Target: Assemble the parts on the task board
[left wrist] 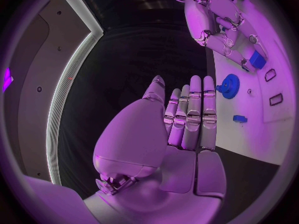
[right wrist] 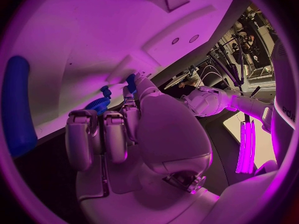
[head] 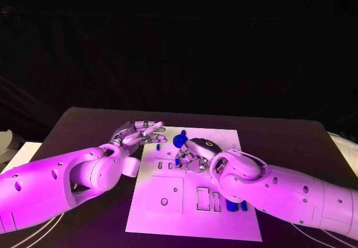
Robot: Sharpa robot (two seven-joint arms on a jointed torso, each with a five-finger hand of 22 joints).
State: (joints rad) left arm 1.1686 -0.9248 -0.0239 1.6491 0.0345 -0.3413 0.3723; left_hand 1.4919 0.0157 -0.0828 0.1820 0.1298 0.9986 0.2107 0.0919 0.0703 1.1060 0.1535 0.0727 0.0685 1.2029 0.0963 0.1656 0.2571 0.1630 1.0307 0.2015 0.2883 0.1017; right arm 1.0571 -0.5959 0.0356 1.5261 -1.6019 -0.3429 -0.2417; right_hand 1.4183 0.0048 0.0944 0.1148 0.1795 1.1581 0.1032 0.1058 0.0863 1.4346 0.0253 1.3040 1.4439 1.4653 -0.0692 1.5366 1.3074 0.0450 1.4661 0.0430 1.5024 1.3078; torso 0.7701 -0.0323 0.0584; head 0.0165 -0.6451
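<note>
Risk: my right hand (head: 195, 155) pinches a small blue part (left wrist: 257, 59) over the task board (head: 224, 135), left hand (head: 142, 133) spread and empty, so a tilt could jam it.

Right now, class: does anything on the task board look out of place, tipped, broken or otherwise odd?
Nothing stands out. The task board lies flat on the table, a blue gear and a small blue part rest on it, and the right hand holds a blue piece over it.
</note>
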